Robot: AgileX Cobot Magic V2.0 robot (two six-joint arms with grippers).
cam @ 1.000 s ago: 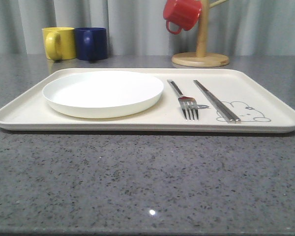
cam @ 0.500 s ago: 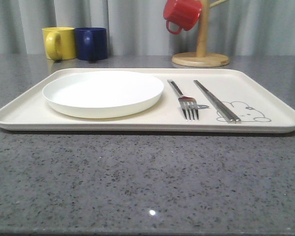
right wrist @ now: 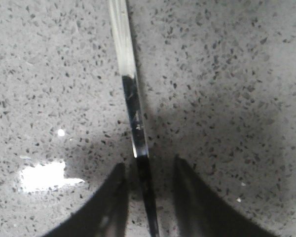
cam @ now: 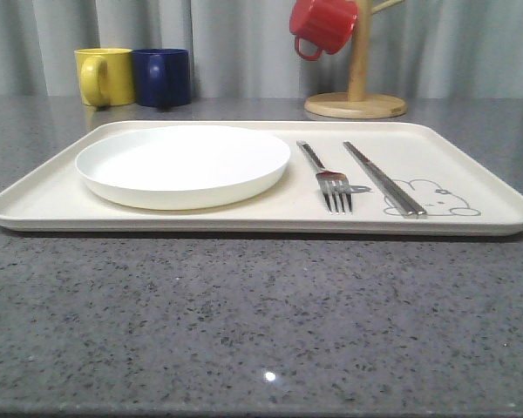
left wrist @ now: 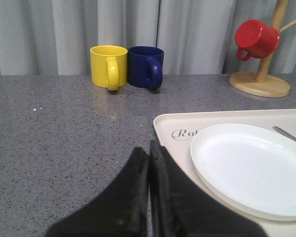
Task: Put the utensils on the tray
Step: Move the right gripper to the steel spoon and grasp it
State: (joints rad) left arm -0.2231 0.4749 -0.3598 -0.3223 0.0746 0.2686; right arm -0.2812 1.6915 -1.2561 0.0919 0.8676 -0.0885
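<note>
The cream tray (cam: 244,222) lies across the grey stone table with a fork (cam: 336,183) and a pair of chopsticks (cam: 383,178) resting on its right half, next to the rabbit drawing. A slim silver utensil handle (right wrist: 129,89) lies flat on the bare table; its far end is out of view. My right gripper (right wrist: 149,163) is open and low over it, one finger on each side of the handle, not touching. My left gripper (left wrist: 149,148) is shut on nothing, beside the tray's corner (left wrist: 172,123) that carries the script.
A round white plate (cam: 183,161) fills the tray's left half. Behind the tray stand a yellow mug (cam: 103,76) and a blue mug (cam: 162,77). A red mug (cam: 324,24) hangs on a wooden stand (cam: 356,104) at the back right.
</note>
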